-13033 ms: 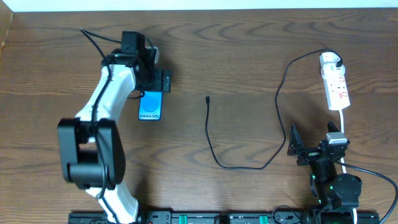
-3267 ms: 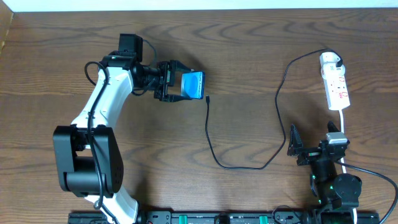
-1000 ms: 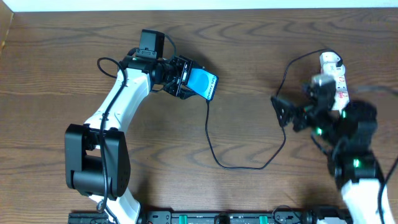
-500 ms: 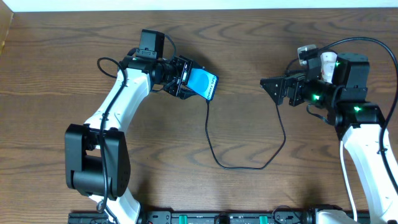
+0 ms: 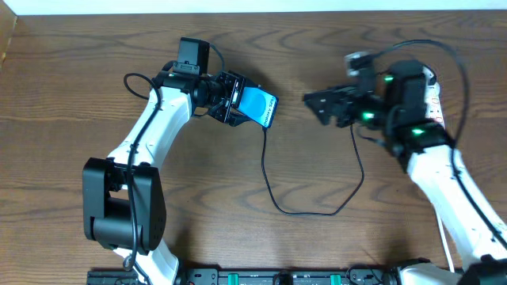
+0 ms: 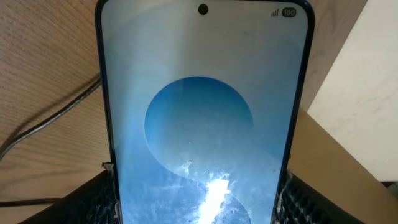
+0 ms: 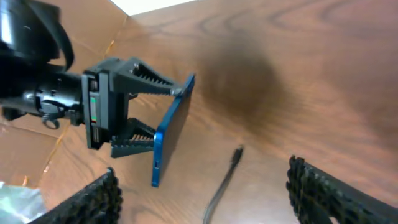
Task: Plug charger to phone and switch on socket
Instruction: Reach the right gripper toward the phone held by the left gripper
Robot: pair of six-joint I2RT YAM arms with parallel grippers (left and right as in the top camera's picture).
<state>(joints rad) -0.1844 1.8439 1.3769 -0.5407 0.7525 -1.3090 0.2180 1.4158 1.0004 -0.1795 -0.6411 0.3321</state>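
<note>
Wood-grained brown table (image 5: 63,95) lies under everything. Upper left of centre, the left gripper (image 5: 242,104) clamps ribbed black jaws on the glossy blue phone (image 5: 261,108), which is tilted on edge. The thin black charger (image 5: 268,178) curls below it. The right gripper (image 5: 315,106) hovers nearby, jaws spread and empty.

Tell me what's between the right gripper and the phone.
Overhead view: bare table between right gripper and phone; the charger plug tip lies just beside that stretch, by the phone.
</note>
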